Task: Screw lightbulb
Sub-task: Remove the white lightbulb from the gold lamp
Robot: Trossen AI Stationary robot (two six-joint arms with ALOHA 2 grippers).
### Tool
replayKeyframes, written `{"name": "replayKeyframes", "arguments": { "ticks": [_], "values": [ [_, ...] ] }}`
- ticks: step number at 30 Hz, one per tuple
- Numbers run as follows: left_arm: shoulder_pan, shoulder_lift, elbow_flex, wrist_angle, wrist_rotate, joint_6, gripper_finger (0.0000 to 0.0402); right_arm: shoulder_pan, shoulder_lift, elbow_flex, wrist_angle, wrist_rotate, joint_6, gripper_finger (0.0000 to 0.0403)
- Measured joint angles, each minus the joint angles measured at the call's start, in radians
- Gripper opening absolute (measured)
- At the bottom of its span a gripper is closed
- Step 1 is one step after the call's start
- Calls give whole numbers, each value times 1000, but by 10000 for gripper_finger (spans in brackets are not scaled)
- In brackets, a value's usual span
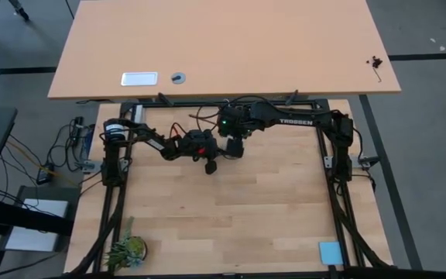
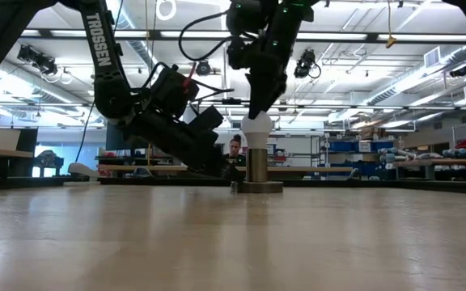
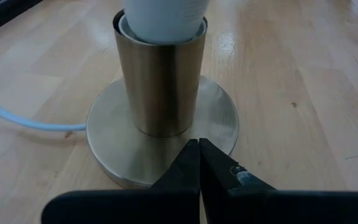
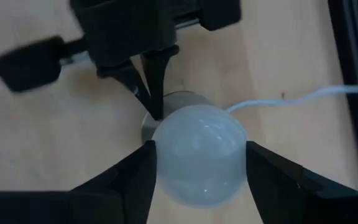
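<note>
Right end effector is hanging above the lightbulb, fingers hugging its dome to twist it, bulb sitting in the metal socket on the counter, while the clenched left end effector is pinning the socket's base, probably to stop it spinning.

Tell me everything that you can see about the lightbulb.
The lightbulb is white, smooth and rounded, matte like frosted glass. It stands upright with its narrow end down inside the brushed metal socket, whose round base lies on the wooden table. The right gripper has a finger at each side of the dome; the left gripper, shut, presses the base.
</note>
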Motion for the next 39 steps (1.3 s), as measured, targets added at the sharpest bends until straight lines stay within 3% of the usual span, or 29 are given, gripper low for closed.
{"name": "replayKeyframes", "arguments": {
  "ticks": [4,11,19,24,32,39],
  "values": [
    [0,0,0,-2,1,0,1,0,-1,0,21,7,-81,245],
    [0,0,0,-2,2,0,1,16,-8,-1,24,35,31,279],
    [0,0,0,-3,3,-4,1,23,-19,94,-76,72,455,319],
    [0,0,0,-3,3,-8,1,20,-11,82,-76,72,615,331],
    [0,0,0,-3,3,-10,1,-2,-8,10,-61,68,727,306],
    [0,0,0,-3,3,-10,1,-7,-8,1,-25,55,578,247]
  ]
}}
